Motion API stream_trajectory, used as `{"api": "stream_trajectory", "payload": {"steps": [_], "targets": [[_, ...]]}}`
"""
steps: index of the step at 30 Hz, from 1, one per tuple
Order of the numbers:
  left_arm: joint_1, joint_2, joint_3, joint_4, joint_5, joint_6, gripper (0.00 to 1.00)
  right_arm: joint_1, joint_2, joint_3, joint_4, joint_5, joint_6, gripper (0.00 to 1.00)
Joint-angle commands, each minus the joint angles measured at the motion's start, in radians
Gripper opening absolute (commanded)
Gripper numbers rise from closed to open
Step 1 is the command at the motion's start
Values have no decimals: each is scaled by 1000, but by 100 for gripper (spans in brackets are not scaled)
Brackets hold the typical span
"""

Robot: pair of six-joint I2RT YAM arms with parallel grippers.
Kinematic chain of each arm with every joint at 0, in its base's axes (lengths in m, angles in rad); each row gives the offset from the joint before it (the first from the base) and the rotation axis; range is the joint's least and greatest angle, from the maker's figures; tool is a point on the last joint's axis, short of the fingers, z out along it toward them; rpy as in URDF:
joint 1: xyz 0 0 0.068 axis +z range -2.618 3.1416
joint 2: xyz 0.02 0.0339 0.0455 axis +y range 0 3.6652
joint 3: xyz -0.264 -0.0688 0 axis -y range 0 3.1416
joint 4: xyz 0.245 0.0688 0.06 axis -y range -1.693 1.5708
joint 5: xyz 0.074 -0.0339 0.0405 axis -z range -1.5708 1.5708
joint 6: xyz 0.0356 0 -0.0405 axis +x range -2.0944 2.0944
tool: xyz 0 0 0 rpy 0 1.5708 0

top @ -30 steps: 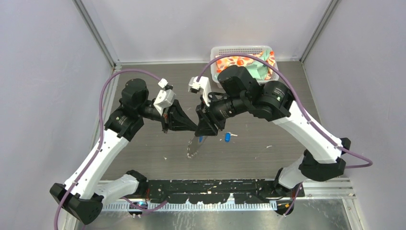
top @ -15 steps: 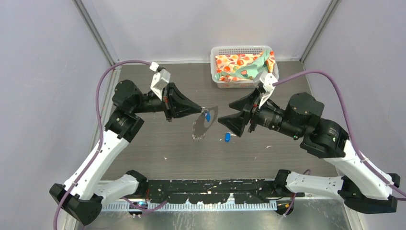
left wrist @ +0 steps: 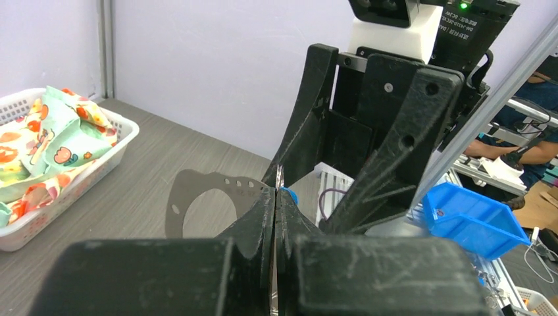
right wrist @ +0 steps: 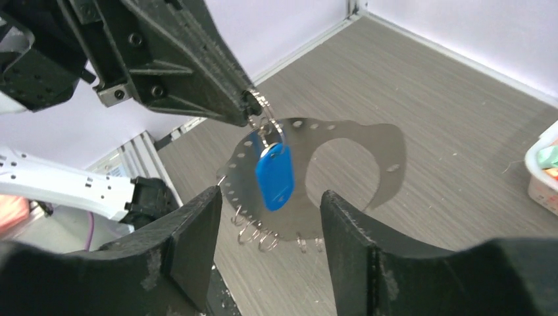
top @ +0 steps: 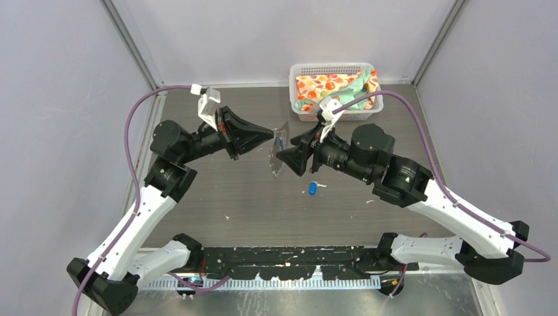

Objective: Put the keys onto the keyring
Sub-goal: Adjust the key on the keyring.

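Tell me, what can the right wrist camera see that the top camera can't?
Only the right wrist view shows the keyring flat-on, with its holes and the little hooks along its lower edge. Only the top view shows the second key lying on the table, both whole arms, and the whole basket full of cloth. Both show the left gripper pinching the keyring's top, the blue key hanging on it (just a speck from above), and the open right gripper facing it.
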Motion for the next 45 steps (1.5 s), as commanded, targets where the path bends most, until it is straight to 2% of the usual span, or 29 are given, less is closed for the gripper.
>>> {"api": "stream_trajectory", "payload": {"steps": [1,3,10,22,26,34,40,45], "targets": [[0,-42,2,116,-31,-28,0,1,-32,0,140,66,-34,58],[0,-49,1,120,-27,-30,0,1,-33,-2,146,81,-42,54],[0,-66,-5,112,-34,-47,0,3,-15,-3,148,30,-44,54],[0,-76,-20,114,-52,-64,0,12,20,0,199,7,-37,47],[0,-79,-17,116,-41,-68,0,14,27,-1,203,11,-43,38],[0,-80,-14,115,-37,-67,0,15,8,14,144,2,-41,12],[2,-80,-11,116,-38,-58,0,15,-3,29,85,-3,-34,3],[2,-78,-9,116,-38,-50,0,16,0,55,40,-6,-29,1]]}}
